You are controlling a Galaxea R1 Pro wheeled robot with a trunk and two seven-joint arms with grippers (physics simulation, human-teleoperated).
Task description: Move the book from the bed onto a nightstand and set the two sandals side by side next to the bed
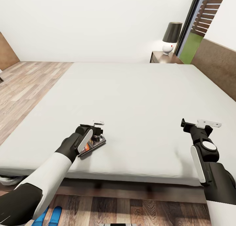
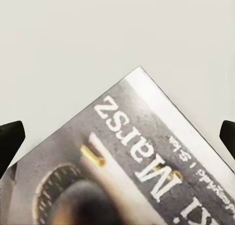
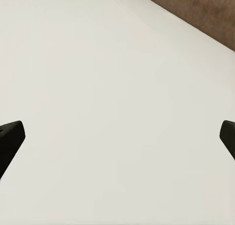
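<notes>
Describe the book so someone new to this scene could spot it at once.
Start at the big bed with the light-grey mattress and go to its near edge, on the robot's left. The book lies there under the left gripper: small, thin, glossy, the lone printed, coloured thing on the plain sheet.

Book (image 1: 94,144) flat on bed (image 1: 137,95) — sandals (image 1: 49,216) on floor.

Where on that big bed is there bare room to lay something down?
Nearly all the mattress is bare: the wide stretch from the book up to the headboard, and the strip between both hands. It is crowded only around the left hand, poised open over the book.
</notes>
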